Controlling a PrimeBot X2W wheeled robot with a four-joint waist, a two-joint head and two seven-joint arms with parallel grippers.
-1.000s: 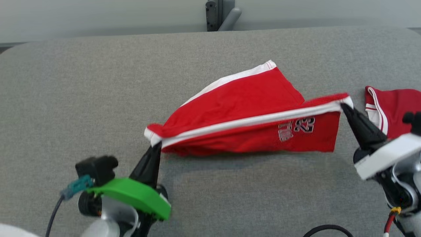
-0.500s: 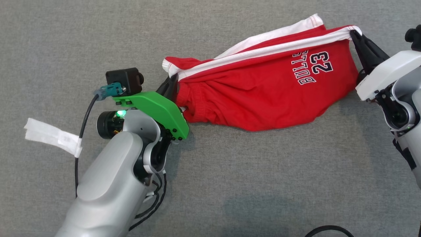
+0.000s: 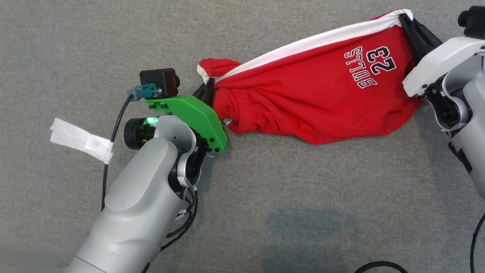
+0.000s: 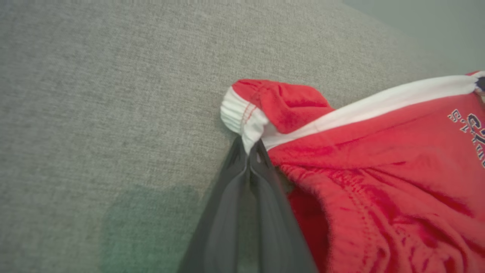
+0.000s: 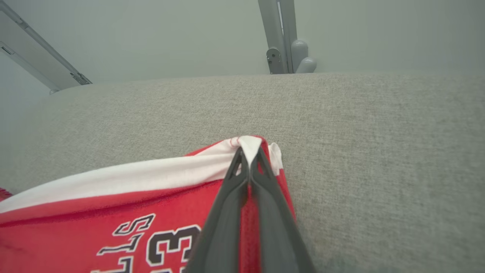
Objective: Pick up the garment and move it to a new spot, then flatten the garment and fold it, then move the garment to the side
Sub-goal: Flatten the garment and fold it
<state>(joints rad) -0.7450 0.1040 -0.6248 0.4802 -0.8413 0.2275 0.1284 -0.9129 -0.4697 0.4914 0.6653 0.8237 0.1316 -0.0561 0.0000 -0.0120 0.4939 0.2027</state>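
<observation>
Garment (image 3: 303,102) lowered, tape strip (image 3: 81,140) in head view

Counting as I go: one pair of red Bulls shorts (image 3: 303,102), stretched across the upper middle. Two grippers, both mine: left gripper (image 3: 207,88) centre-left, right gripper (image 3: 405,19) upper right. Two wrist cameras: left camera (image 3: 159,81), and right camera (image 3: 471,19) in the top right corner. One white tape tag (image 3: 81,139) at the left. One green mount (image 3: 193,117), one white mount (image 3: 435,64).
</observation>
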